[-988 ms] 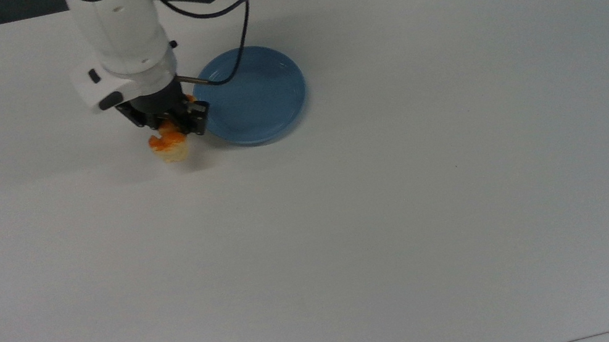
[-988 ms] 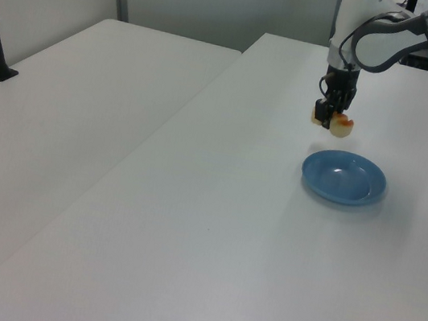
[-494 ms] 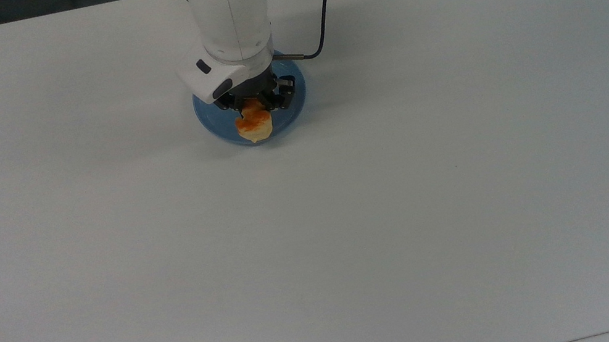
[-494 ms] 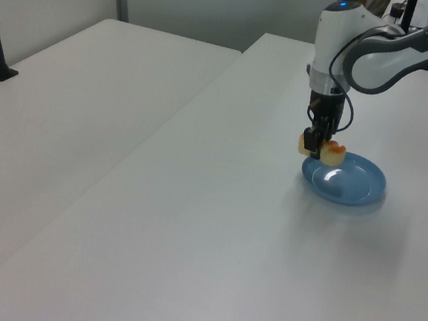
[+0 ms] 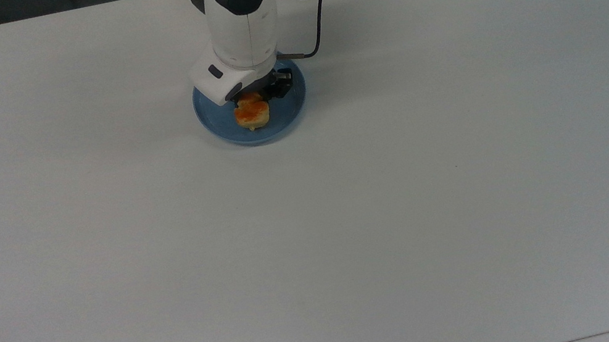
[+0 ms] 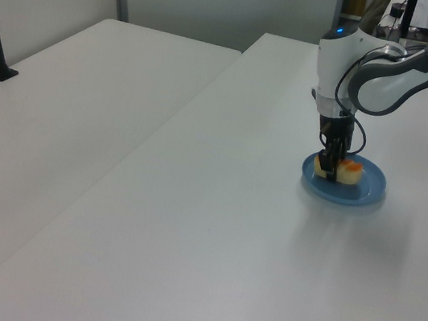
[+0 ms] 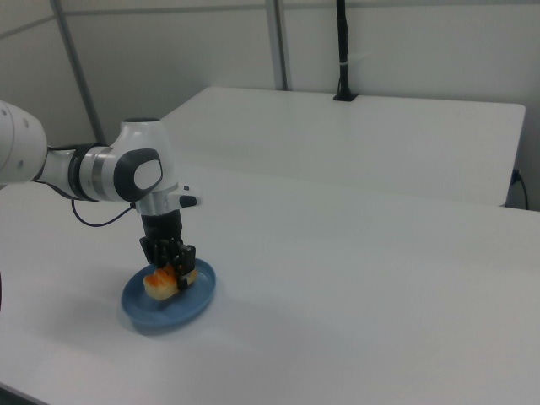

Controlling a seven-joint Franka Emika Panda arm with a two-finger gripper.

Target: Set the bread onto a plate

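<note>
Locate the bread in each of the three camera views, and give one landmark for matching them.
Top view: the bread sits upper centre, on the blue plate, just below the gripper.
Left view: the bread sits right of centre, upper half, on the plate.
Right view: the bread sits lower left, on the plate.
Shared landmark: the blue plate under the bread.

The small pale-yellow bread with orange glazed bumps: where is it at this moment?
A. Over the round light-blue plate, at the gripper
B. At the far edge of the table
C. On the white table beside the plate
A. The bread sits within the plate's rim, with the gripper right at it.
</note>
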